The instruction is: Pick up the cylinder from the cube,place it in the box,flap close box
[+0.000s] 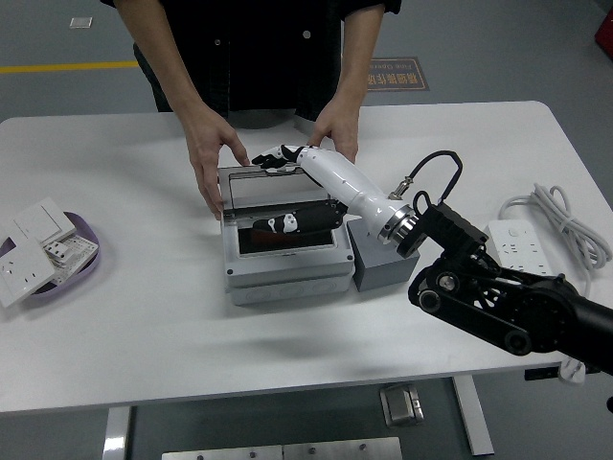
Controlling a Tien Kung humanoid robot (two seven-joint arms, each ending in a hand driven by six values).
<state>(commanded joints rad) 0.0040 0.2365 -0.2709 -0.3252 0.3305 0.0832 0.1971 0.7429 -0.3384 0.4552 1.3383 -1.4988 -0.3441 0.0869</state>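
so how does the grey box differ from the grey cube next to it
The grey box is pale grey, wide and low, with its clear lid raised by a person's hands. The grey cube is darker and narrower, with a round hole in its top. The box is open with the robot's right hand at it; the cube stands untouched. Both sit on the white table.

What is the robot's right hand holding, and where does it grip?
Nothing: the right hand is open by the box lid.

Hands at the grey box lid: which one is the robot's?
The white-and-black hand reaching over the lid's top edge from the right; the two bare hands gripping the lid's sides are the person's.
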